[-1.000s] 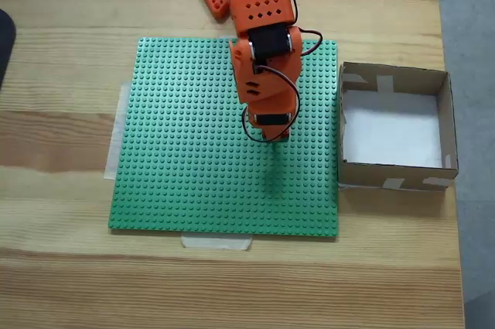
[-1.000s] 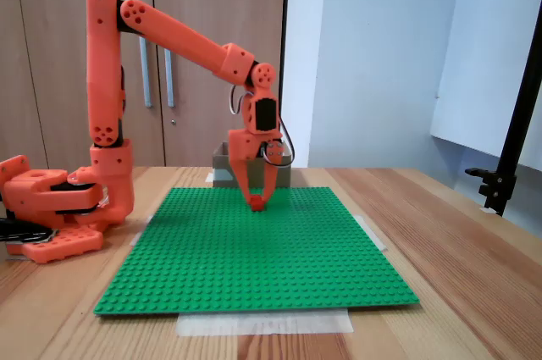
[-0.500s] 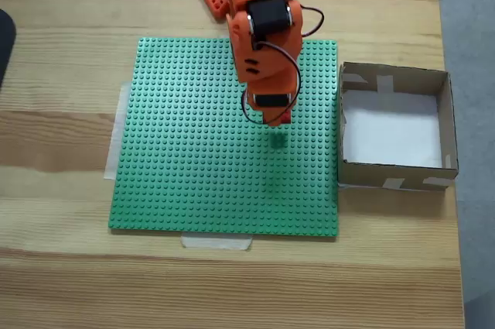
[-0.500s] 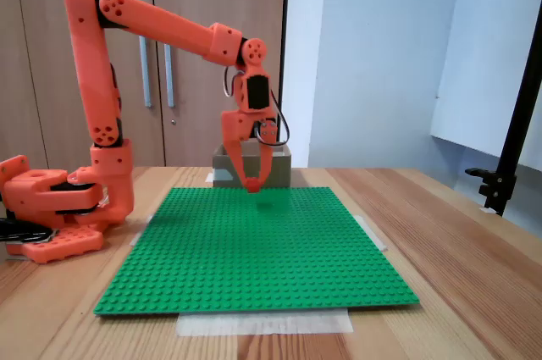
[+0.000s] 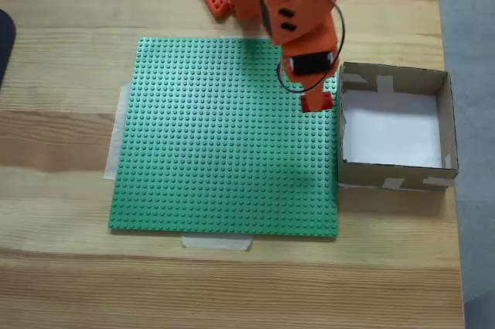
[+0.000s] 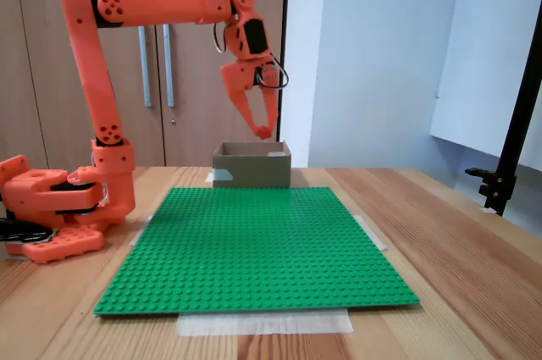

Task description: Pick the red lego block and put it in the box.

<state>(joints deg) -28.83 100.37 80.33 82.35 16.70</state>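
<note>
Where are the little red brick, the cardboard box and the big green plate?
red lego block (image 5: 326,101): fixed view from above, its visible side, held at the gripper's tips.
box (image 5: 394,79): same view, far wall.
green baseplate (image 6: 254,250): side fixed view, bare studs.

A light wooden table (image 5: 62,282) with visible grain carries everything. A large green studded plate (image 5: 209,151) lies flat at the frame's centre, pale tape (image 5: 216,242) showing under its lower and left edges. The box (image 5: 396,182) sits on the wood touching the plate's right edge. The arm's orange base (image 6: 51,216) stands at the top edge.
</note>
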